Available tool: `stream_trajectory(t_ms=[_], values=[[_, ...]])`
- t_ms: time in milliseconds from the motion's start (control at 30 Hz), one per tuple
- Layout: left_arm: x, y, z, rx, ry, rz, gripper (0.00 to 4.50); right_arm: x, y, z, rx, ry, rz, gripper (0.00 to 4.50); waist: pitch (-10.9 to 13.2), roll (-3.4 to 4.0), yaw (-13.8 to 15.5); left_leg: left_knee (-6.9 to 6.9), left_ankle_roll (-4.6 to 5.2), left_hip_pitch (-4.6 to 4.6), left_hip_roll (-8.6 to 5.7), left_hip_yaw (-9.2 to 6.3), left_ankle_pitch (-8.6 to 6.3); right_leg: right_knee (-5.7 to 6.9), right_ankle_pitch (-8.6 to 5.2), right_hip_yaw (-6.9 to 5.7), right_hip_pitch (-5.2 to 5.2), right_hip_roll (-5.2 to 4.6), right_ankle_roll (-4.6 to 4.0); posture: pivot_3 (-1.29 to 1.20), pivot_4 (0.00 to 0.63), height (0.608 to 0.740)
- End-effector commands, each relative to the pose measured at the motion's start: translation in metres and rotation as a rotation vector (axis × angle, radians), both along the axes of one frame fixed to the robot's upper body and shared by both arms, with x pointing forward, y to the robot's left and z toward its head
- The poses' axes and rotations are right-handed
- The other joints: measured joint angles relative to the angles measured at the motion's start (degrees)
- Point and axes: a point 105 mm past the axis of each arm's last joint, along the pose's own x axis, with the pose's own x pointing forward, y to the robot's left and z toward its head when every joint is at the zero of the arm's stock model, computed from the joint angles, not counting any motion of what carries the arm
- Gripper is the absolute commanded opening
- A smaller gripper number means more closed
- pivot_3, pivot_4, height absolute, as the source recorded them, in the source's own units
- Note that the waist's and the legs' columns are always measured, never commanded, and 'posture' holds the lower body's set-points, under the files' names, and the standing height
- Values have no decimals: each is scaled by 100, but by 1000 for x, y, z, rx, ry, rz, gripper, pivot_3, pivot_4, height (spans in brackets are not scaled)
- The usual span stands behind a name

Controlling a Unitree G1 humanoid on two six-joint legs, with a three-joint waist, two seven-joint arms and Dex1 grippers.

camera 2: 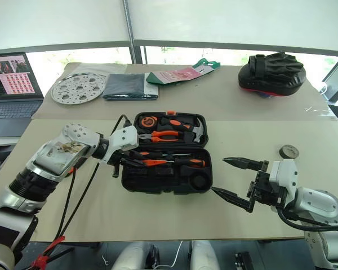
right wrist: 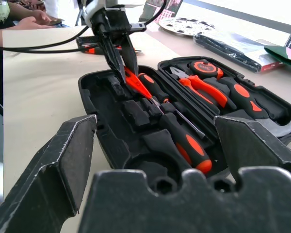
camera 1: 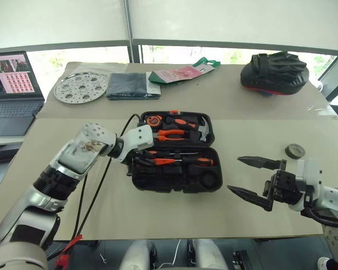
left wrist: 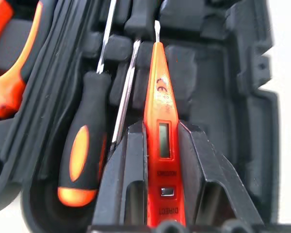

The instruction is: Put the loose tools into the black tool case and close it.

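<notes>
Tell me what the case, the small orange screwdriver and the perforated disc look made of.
Case: matte black moulded plastic, judging by its formed slots. Small orange screwdriver: glossy translucent orange plastic body with a thin metal tip; left gripper holds it. Disc: likely bare metal, silvery with punched holes.

You see the black tool case (camera 1: 177,179) lying open on a beige table (camera 1: 259,214), its moulded slots all black. The small screwdriver (left wrist: 161,131) in the left gripper (left wrist: 157,160) is all orange, with a grey window and dark lettering, and the fingers (left wrist: 203,170) around it are black. Beside it, two long screwdrivers (right wrist: 184,141) show black handles with orange ovals. Far in the case, the pliers (camera 1: 170,134) have orange grips. The right gripper (camera 1: 249,179) is black on a white wrist. Near it, the tape roll (camera 1: 296,150) looks grey-black. Far right, the padded mitt (camera 1: 274,72) is black with red trim.
</notes>
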Motion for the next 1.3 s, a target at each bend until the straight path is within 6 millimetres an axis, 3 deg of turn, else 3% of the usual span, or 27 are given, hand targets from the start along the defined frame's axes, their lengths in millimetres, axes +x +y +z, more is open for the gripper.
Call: stream_trajectory(t_ms=[33,200,633,867,933,1067,1200,1300], values=[[1,-5,-2,58,-5,-52,464,-4,0,13,-5,-52,-4,4500,0,-1,18,4,4,-1,-2,0,-2,0,-1,2,2,-1,3,0,150,740],[1,-15,-13,69,22,-73,464,-7,4,12,6,-49,-16,4500,1,-2,55,22,16,-4,-5,-1,-9,-1,-2,13,7,-4,15,0,150,740],[0,6,-31,239,59,-47,464,-3,8,11,18,-54,-18,4500,-1,0,-3,25,19,1,-3,0,-11,4,-2,18,10,-1,16,0,150,740],[-5,-7,-26,131,97,-51,464,-2,10,10,23,-54,-11,4500,-2,2,-18,24,18,4,0,1,-11,8,-2,20,9,1,15,0,150,740],[-2,-15,-14,33,54,-52,1468,-2,11,10,27,-54,-9,4500,-2,2,-5,24,18,3,-1,0,-11,8,-3,21,9,-1,16,0,150,740],[-3,-13,8,-69,-10,-87,2844,-1,9,9,21,-47,-9,4500,2,-5,11,35,19,-11,-1,-2,-11,11,-2,18,0,-5,17,0,150,740],[-12,-11,27,-143,4,-128,2844,-3,9,7,21,-32,-7,4500,3,-5,18,40,21,-13,-2,-4,-12,10,-2,16,2,-7,18,0,150,740],[-9,-8,31,-163,-62,-128,2844,-3,10,7,22,-26,-3,4500,2,-4,18,39,21,-11,-2,-4,-12,10,-2,16,2,-7,17,0,150,740]])
